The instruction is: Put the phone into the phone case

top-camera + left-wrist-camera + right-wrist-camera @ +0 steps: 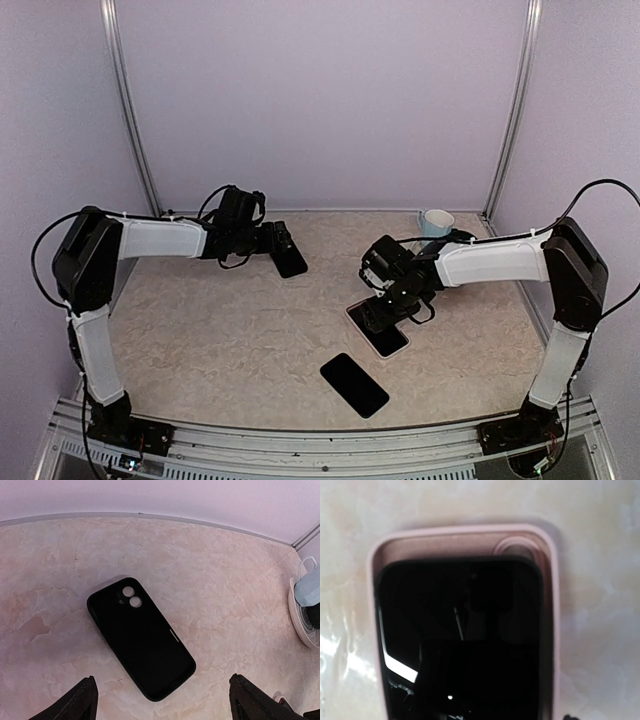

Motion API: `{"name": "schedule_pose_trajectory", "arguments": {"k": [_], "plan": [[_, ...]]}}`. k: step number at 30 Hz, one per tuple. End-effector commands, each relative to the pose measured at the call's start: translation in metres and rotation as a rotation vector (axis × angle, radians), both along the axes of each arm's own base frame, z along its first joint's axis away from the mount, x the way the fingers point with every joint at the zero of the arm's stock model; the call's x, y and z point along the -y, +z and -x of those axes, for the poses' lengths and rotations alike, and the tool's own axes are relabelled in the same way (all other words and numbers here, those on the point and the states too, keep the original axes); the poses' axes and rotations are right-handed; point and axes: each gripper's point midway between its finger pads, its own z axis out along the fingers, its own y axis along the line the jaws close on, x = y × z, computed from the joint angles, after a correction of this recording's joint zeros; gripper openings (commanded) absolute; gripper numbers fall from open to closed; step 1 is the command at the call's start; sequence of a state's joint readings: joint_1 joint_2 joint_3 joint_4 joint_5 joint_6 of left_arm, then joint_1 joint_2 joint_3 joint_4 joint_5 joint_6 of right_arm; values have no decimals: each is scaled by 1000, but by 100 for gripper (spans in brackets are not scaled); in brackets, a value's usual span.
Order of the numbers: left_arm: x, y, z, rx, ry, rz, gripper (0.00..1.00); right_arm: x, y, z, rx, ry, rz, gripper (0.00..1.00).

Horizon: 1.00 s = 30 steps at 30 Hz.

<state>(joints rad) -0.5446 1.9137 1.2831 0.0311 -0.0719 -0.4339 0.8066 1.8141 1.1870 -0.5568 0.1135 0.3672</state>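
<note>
Though the phone (460, 645) lies inside the pink case (462, 539), filling the right wrist frame, a strip of bare case shows above its upper edge, so it looks shifted low and perhaps not snapped in. The right end effector (385, 312) sits over it, centre-right in the overhead view; its fingers are apart. Pressing off-centre could tip the phone or skid the case across the worktop (220, 330). The left end effector (278, 240), spread wide, hovers by a black case (140, 637).
</note>
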Motion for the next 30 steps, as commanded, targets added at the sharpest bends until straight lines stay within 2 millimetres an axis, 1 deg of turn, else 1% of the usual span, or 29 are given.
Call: {"name": "schedule_pose_trajectory", "arguments": {"k": [1, 3, 6, 9, 10, 12, 13, 14, 16, 17, 21, 28, 30], "plan": [[8, -41, 0, -122, -34, -91, 88, 2, 4, -8, 16, 2, 19, 71], [16, -44, -2, -109, -60, -111, 86, 2, 5, -8, 23, 4, 18, 72], [42, -33, 3, -20, -186, -185, 85, 6, 7, -8, 24, 0, 21, 72], [67, -25, 14, 85, -309, -348, 87, 10, 10, -9, 30, -8, 19, 72], [73, -28, 19, 107, -346, -411, 89, 11, 10, -9, 33, -10, 18, 73], [79, -32, 21, 133, -387, -510, 93, 12, 11, -10, 38, -15, 14, 73], [80, -35, 20, 122, -400, -532, 94, 13, 12, -10, 40, -17, 13, 73], [81, -46, 20, 88, -419, -544, 95, 14, 12, -10, 41, -19, 15, 73], [83, -59, 19, 23, -453, -526, 95, 17, 11, -10, 43, -24, 19, 74], [80, -71, 18, -17, -452, -525, 95, 18, 11, -10, 42, -28, 19, 74], [70, -93, 13, -85, -428, -518, 95, 22, 11, -9, 37, -39, 8, 74], [60, -109, 12, -129, -402, -508, 93, 21, 9, -9, 29, -40, 4, 74], [58, -108, 12, -130, -395, -500, 92, 20, 9, -8, 24, -39, -3, 74]]}}
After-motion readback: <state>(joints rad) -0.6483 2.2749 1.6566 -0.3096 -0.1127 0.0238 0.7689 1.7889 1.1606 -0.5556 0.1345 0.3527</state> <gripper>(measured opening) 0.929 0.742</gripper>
